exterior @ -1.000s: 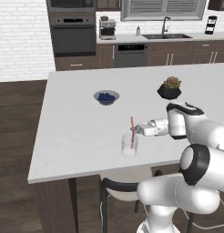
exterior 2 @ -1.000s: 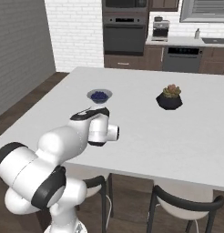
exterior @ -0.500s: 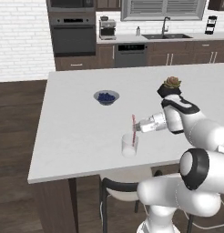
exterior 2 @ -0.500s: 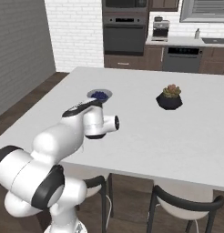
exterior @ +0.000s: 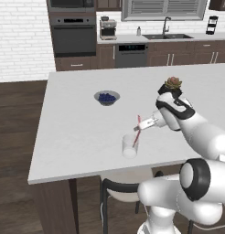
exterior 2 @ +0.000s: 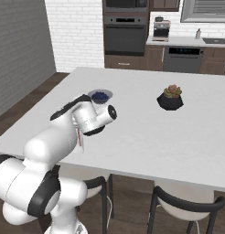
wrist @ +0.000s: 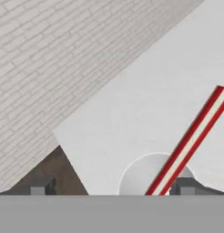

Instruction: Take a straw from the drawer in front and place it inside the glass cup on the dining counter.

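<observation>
The gripper had lifted away, spread wide, leaving the straw leaning in the glass cup just below.

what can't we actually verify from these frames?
- Short clear glass cup: its base is cut off in the hand view; in the right base view the white arm hides it.
- Thin red-pink straw: its top end runs past the hand view's right edge.
- Gripper: the left base view is too small to show any gap between the fingers and the straw.
</observation>
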